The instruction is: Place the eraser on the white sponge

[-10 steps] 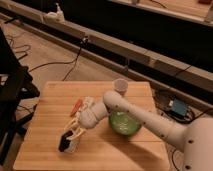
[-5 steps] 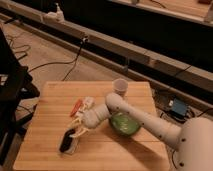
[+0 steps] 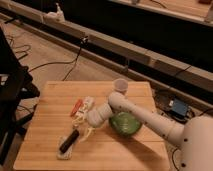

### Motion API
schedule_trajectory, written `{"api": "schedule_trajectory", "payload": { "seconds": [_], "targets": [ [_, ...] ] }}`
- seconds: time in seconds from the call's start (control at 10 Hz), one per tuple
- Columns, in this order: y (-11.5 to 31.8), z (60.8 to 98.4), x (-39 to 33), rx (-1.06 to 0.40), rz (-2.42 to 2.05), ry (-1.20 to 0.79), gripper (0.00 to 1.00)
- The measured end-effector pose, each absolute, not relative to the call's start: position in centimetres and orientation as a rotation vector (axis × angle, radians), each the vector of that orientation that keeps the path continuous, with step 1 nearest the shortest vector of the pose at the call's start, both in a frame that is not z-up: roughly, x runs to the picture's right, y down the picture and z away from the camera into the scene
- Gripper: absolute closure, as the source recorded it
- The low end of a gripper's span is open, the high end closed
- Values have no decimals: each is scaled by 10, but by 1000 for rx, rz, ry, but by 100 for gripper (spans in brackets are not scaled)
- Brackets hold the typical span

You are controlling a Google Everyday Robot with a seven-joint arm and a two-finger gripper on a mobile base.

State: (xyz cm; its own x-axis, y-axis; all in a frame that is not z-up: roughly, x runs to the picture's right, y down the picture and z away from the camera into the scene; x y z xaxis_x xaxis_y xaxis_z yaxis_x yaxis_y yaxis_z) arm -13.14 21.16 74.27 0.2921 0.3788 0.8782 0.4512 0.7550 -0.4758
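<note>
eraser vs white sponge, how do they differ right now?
The eraser is black; the white sponge is pale. The eraser lies on top, angled; the white sponge lies flat on the table beneath it. Both are small and flat. The gripper is just right of them.

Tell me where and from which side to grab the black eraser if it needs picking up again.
Judging from its pose, grip the eraser across its narrow width near the middle, coming straight down from above. It lies flat and slanted on the white sponge, so its long sides are exposed. The gripper is just right of it, above the wooden table.
</note>
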Motion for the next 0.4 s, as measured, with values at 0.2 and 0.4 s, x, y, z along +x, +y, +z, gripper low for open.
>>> {"api": "schedule_trajectory", "payload": {
  "seconds": [0.2,0.4],
  "targets": [
    [202,741,-121,-740,-59,-1276,31],
    [197,739,-113,-718,-55,-1252,31]
  ]
}}
